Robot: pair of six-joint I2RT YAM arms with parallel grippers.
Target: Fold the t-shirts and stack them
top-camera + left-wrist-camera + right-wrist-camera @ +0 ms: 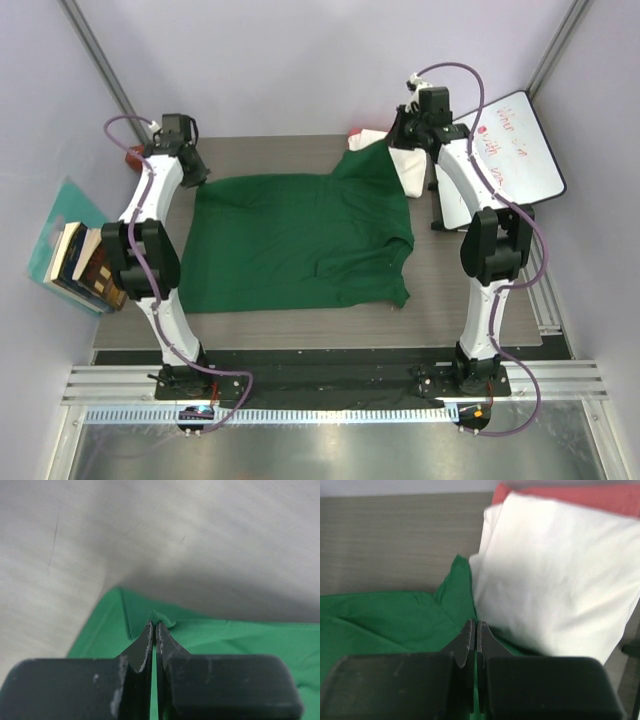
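Observation:
The dark green t-shirt lies spread across the middle of the table. My left gripper is shut on a pinch of its far left edge. My right gripper is shut on the shirt's far right corner, which rises toward it. The cream-white folded bundle lies right beside that corner, with a red-pink cloth edge beneath it. In the top view the bundle is partly hidden by the right arm.
A white whiteboard with red writing stands at the back right. Several books lean against the left wall. A small red object sits at the back left corner. The table's near edge runs just below the shirt.

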